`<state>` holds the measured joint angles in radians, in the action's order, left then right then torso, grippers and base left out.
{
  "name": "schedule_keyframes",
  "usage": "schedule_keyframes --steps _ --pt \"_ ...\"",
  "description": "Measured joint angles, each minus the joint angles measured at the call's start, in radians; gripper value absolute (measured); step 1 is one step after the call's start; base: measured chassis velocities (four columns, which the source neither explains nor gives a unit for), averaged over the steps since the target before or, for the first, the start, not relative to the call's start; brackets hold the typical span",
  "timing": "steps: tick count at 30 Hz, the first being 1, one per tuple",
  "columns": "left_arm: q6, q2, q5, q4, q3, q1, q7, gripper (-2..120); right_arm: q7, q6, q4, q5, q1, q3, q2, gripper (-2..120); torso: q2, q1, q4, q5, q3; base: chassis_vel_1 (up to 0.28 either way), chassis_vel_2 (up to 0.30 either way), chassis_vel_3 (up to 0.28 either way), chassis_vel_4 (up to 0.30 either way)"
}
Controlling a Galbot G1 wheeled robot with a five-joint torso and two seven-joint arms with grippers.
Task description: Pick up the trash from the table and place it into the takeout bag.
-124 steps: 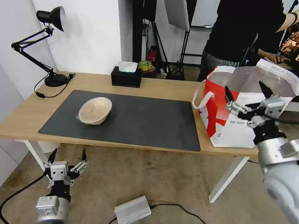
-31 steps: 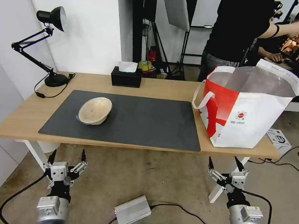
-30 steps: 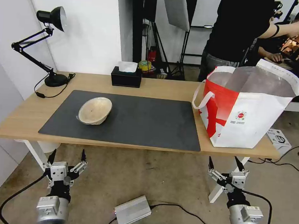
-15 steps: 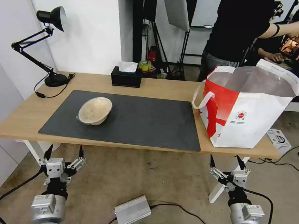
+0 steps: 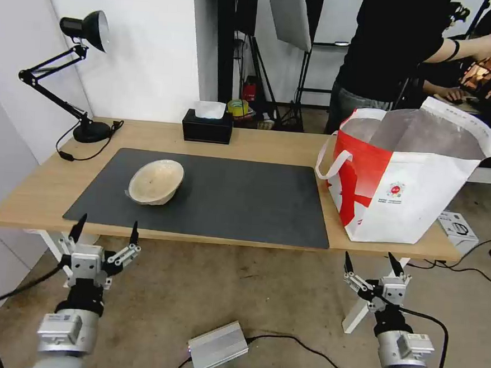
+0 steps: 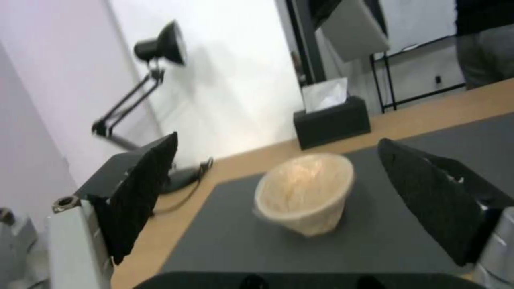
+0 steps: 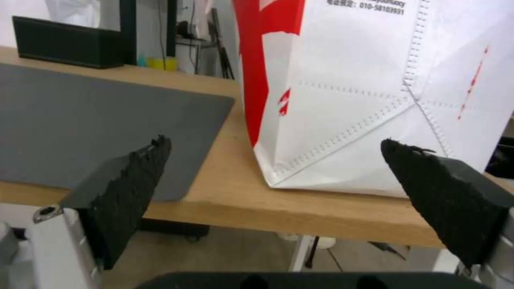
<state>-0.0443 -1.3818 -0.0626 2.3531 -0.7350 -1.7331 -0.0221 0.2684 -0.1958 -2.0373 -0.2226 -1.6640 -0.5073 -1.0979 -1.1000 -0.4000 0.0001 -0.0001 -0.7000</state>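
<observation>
One piece of trash sits on the worktop (image 5: 248,142): the bowl (image 5: 156,181), upright on its base on the mat (image 5: 239,197), toward the nine o'clock end. Standing like that, its rim faces up, which I judge gives a finger something to pinch.

The bag (image 5: 408,178) stands upright at the three o'clock end, mouth gaping and foil lining showing, so anything carried over can drop straight in. It is well apart from the bowl, with most of the mat between them.

The left end effector (image 5: 105,235) hangs above worktop height, out in front of the near edge, at roughly six o'clock from the bowl, its fingers spread wide and pointing up. In the left wrist view the bowl (image 6: 303,192) sits squarely between the two black fingers (image 6: 140,192), which suggests the arm is lined up to reach for it. Nothing is gripped.

The right end effector (image 5: 369,271) hangs low at six o'clock from the bag, fingers likewise spread and empty, near a worktop leg (image 5: 369,305). It looks parked, waiting.

The tissue box (image 5: 207,126) and lamp (image 5: 79,71) line the far edge, out of the way.
</observation>
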Motion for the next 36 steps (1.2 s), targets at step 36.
schedule_keyframes --steps 36 --pt "-0.11 0.613 0.103 -0.303 0.026 0.257 0.133 100 0.014 0.031 0.023 0.003 0.043 0.065 0.017 100 0.0 0.0 -0.0001 0.0 0.0 0.0 0.0 0.0 0.0"
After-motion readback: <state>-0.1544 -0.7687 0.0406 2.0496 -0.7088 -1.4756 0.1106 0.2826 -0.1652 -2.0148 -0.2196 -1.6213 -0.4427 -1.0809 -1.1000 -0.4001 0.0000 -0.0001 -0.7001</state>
